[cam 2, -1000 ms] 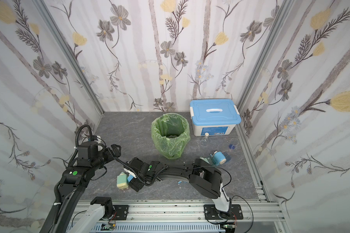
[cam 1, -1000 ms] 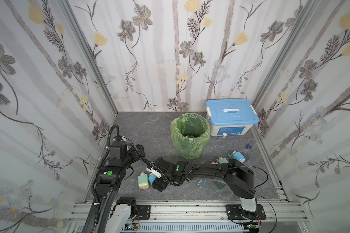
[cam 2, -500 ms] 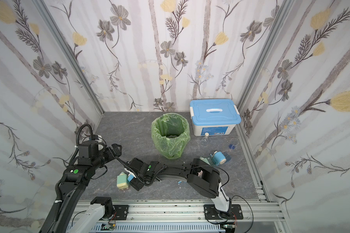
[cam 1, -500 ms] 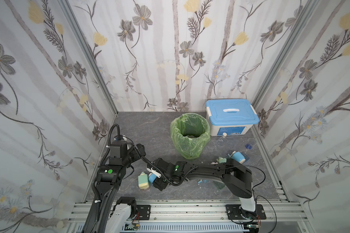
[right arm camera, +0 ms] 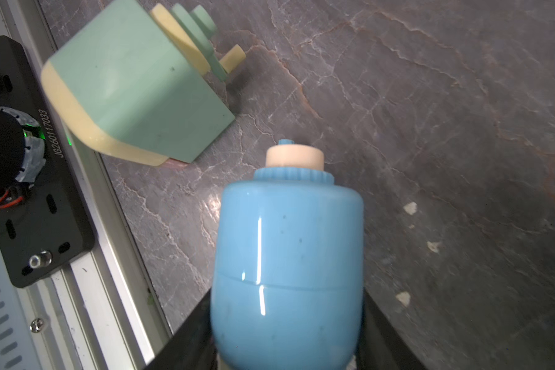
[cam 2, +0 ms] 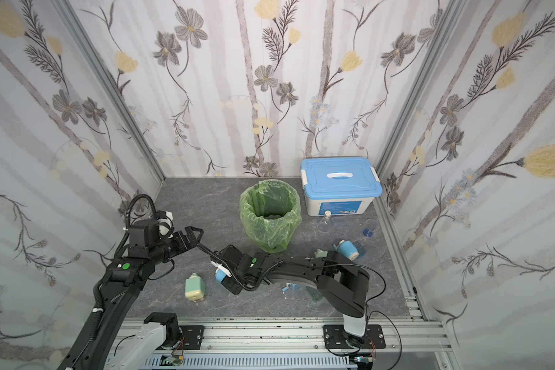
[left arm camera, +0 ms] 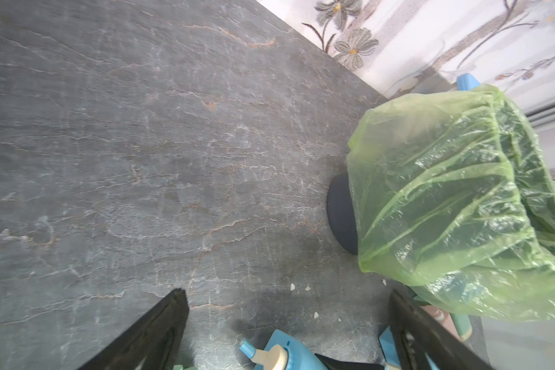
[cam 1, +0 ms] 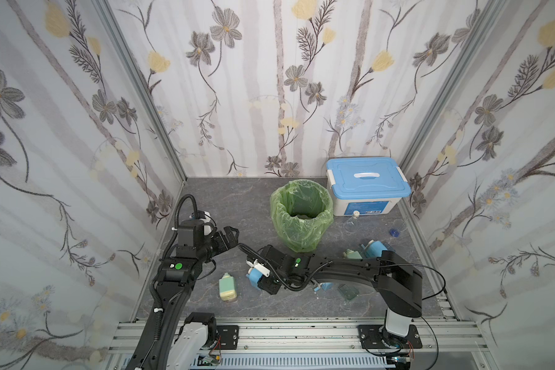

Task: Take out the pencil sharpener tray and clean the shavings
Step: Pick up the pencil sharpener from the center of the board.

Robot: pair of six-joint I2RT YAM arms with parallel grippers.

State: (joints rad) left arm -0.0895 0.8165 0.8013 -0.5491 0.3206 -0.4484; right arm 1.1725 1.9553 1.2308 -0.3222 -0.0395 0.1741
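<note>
Grey marbled tabletop (cam 1: 237, 205) carries a blue pencil sharpener (cam 1: 253, 275) at seven o'clock from the green-bagged bin (cam 1: 302, 221), clamped by the right gripper (right arm camera: 287, 307); whitish shavings (right arm camera: 410, 208) lie just beside it; at its eleven o'clock the left gripper (left arm camera: 287, 293) hovers spread wide, empty

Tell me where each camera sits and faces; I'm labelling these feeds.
Top views: high above the robot's base, looking down on the table, green bin and both arms; both top views show nearly the same scene.
Left wrist: on the left arm, looking past the open left hand at table and green bin.
Right wrist: on the right arm, looking along the right hand at the blue sharpener between its fingers, green sharpener beyond.
Shared: both wrist views show the blue sharpener.
</note>
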